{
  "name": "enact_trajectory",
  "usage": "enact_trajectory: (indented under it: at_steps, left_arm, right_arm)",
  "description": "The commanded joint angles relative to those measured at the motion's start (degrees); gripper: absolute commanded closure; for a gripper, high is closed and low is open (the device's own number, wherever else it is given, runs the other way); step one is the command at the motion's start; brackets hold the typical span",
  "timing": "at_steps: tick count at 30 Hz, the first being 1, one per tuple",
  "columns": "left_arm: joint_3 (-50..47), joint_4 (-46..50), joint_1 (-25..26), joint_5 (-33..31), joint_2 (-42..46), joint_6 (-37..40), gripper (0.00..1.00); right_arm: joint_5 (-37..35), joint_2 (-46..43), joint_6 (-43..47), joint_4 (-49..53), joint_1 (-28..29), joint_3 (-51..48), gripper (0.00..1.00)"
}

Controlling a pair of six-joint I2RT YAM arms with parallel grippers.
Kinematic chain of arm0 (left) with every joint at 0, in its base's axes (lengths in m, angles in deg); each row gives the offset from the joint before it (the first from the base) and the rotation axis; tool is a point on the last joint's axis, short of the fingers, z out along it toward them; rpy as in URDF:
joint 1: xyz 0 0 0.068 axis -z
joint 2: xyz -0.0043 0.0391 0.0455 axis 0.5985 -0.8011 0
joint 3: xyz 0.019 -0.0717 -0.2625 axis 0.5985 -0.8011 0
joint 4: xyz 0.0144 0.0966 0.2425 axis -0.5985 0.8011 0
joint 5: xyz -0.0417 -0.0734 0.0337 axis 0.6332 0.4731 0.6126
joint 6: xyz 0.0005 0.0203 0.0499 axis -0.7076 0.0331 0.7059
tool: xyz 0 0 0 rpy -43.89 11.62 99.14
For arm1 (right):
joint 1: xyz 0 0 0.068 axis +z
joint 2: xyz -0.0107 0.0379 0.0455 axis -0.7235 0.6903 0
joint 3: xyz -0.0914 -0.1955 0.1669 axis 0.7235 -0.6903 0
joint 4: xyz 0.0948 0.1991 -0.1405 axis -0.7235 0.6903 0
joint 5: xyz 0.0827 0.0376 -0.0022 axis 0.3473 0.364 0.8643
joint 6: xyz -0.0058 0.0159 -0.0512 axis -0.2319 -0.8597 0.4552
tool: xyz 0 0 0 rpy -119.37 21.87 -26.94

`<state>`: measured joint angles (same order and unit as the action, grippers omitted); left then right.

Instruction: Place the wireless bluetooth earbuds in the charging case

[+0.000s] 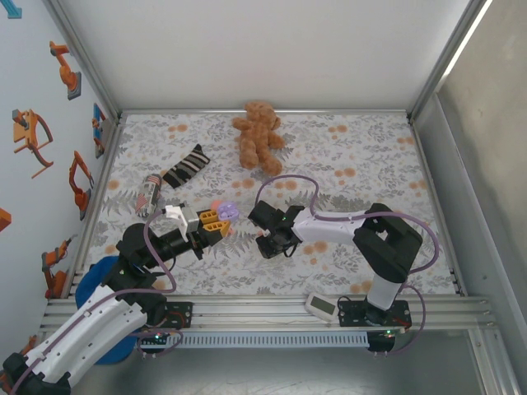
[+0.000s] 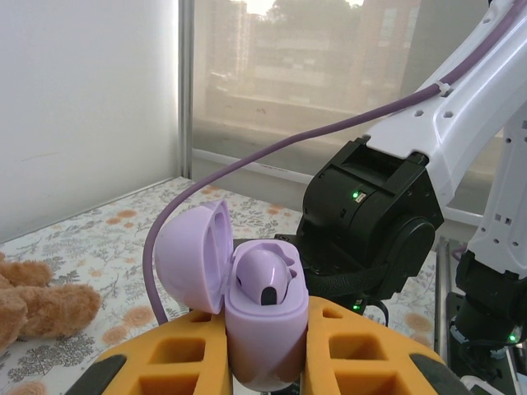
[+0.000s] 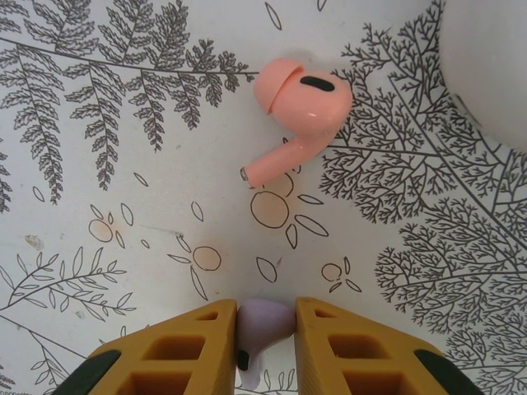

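Note:
My left gripper [image 2: 265, 333] is shut on a lilac charging case [image 2: 268, 317], held upright above the mat with its lid [image 2: 191, 257] swung open to the left. One lilac earbud [image 2: 263, 278] sits in the case. From above, the case [image 1: 228, 211] is at the left gripper's [image 1: 216, 222] tip. My right gripper [image 3: 266, 319] points down at the mat, its yellow fingers [image 3: 198, 346] pressed on either side of a second lilac earbud [image 3: 265, 322]. A salmon-pink earbud [image 3: 298, 111] lies loose on the mat just ahead of it. The right gripper [image 1: 268, 243] is close beside the left one.
On the flowered mat [image 1: 362, 164] a brown teddy bear [image 1: 258, 136] lies at the back, with a striped sock [image 1: 187, 167] and a small can [image 1: 148, 192] at the left. A white device [image 1: 321, 305] rests on the front rail. A blurred white rounded shape [image 3: 494, 66] lies right of the pink earbud.

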<state>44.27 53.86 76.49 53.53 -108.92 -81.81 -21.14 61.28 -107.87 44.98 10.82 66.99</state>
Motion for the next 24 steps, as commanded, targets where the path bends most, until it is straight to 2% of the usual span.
enact_trajectory:
  at_steps: [1,16,24]
  left_arm:
    - [1.1,-1.0,0.2,0.0,-0.2,1.0,1.00]
    - [0.4,-5.7,0.2,-0.3,-3.4,-0.4,1.00]
    - [-0.4,-12.1,0.2,-0.8,-7.5,-1.4,1.00]
  right_arm:
    - [-0.8,-2.8,0.0,0.3,0.0,0.9,0.77]
    - [-8.0,-17.7,1.5,3.2,0.0,-0.1,0.77]
    - [-13.1,-26.2,4.7,3.4,-0.1,4.2,0.76]
